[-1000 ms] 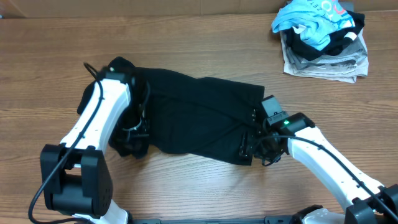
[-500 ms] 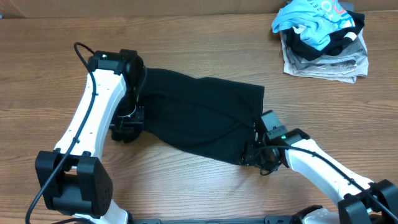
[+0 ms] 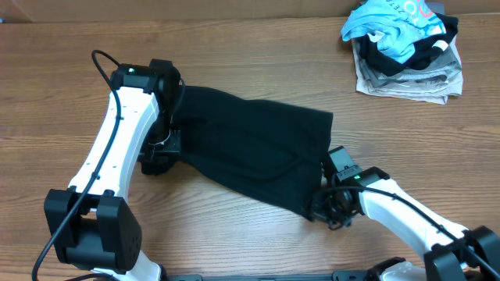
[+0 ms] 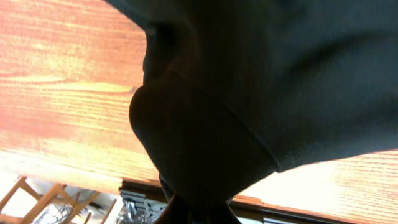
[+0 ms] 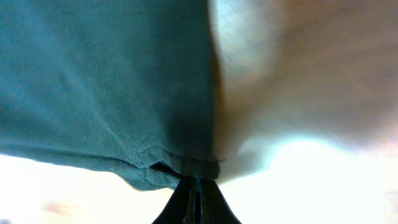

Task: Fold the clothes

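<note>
My left gripper (image 3: 160, 152) clamped on the left end of the black garment (image 3: 250, 148), long axis slanting across mid wooden table (image 3: 234, 70) from upper left to lower right, my right gripper (image 3: 326, 207) pinched shut on its lower-right hem, light blue shirt (image 3: 391, 27) lettering unreadable

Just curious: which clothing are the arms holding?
The black garment, pinched by the left gripper and right gripper; the blue shirt and grey cloth lie untouched in the corner.
</note>
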You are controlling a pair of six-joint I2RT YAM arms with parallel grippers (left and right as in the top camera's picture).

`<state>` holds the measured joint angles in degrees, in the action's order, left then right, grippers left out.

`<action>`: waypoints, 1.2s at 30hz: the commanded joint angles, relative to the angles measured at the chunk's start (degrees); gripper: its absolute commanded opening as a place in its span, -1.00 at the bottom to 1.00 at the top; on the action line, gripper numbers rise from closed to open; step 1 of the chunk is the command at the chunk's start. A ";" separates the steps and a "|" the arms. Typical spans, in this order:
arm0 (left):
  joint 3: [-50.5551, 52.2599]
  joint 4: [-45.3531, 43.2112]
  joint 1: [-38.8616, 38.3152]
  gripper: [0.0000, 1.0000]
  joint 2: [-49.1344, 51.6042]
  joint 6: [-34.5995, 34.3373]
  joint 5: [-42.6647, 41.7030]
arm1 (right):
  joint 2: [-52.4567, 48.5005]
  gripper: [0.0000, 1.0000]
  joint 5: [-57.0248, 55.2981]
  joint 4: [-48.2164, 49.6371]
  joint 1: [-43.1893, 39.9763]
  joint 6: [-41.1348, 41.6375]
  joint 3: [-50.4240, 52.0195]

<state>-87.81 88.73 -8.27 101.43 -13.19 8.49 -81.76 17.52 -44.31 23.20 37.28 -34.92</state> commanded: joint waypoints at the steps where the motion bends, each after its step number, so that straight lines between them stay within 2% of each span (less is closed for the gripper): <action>1: -0.39 1.55 0.04 -0.92 -0.35 -1.88 1.07 | 4.48 -0.92 -1.31 -7.02 -2.91 -1.27 -4.15; 6: -0.39 4.02 0.00 -0.91 -0.35 -2.27 0.87 | 11.26 -0.92 -1.09 -19.41 -6.67 -4.74 -11.04; 10: -0.39 2.80 0.02 -0.92 -0.35 -2.23 1.73 | 12.20 -0.92 -0.94 -21.03 -8.61 -7.30 -14.60; 19: -0.39 -10.25 0.17 -0.92 -0.35 -2.25 9.94 | 7.85 -0.92 -2.29 -5.42 -10.27 -7.78 -14.71; 25: -0.39 -22.95 0.70 -0.92 0.09 -2.21 9.46 | 4.63 -0.92 -5.09 3.39 -11.78 -9.29 -14.71; 36: -0.37 -34.16 0.74 -0.86 8.57 -0.46 9.51 | -5.20 -0.92 -7.45 16.09 -12.35 -12.02 -14.71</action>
<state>-87.79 55.96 -8.12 106.48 -14.41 16.62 -84.18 11.51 -30.15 11.18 26.57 -48.60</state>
